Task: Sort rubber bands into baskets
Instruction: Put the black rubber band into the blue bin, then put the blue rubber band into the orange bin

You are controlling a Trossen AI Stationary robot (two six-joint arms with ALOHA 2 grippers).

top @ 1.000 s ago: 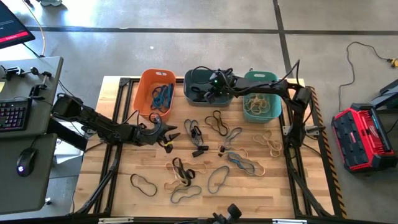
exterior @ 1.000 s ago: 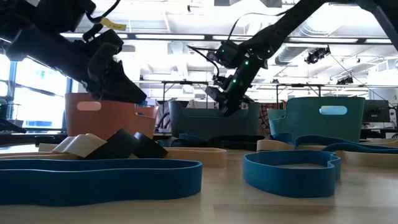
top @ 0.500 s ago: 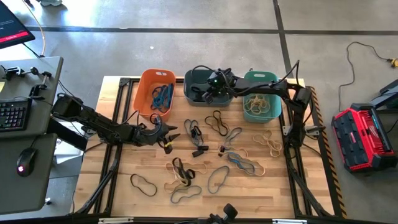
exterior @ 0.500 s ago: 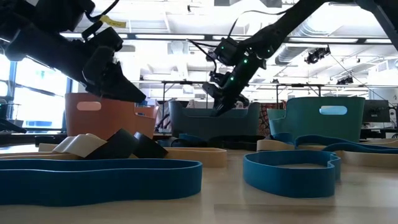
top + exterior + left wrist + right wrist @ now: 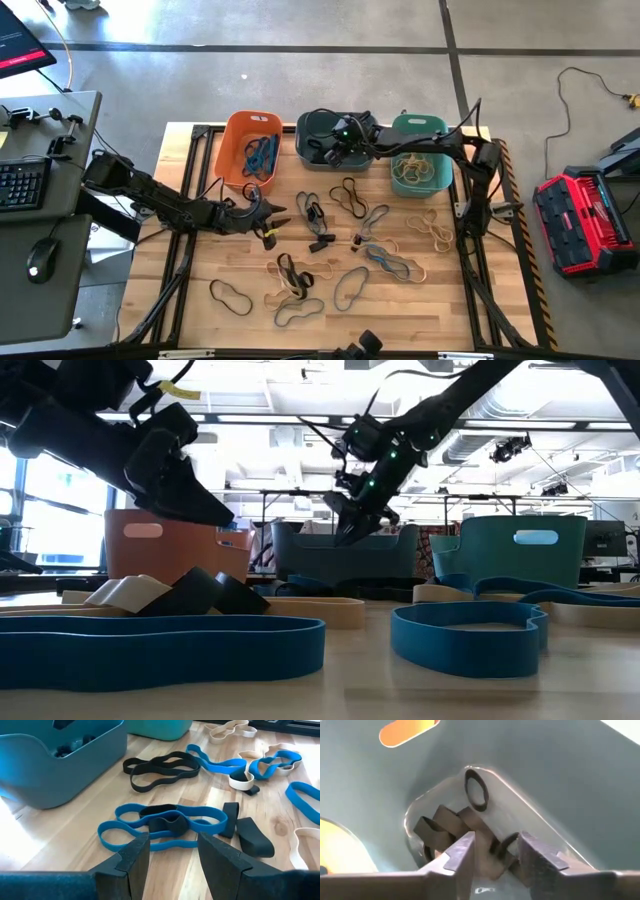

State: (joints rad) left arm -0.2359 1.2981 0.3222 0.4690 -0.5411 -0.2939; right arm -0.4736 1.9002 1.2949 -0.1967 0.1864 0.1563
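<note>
Slate blue-grey basket (image 5: 318, 140) is where your right gripper (image 5: 334, 146) sits, over its inside, between the orange basket (image 5: 243, 148) and the teal basket (image 5: 420, 152). In the right wrist view the fingers (image 5: 461, 852) stand apart with nothing clamped between them; dark rubber bands (image 5: 445, 831) lie on the tub floor just beyond the tips. So read it as empty and opening.

Your left gripper (image 5: 272, 215) hangs low over the wooden table (image 5: 420, 290), in front of the orange basket. Jaws parted, nothing in them. Left wrist view shows a blue band (image 5: 160, 825) with a dark band (image 5: 167, 822) lying across it, just ahead of the tips.

Orange basket holds blue bands (image 5: 261, 154); teal holds tan bands (image 5: 418, 166). Loose bands in blue, black and tan are spread over the middle and near half of the table.
</note>
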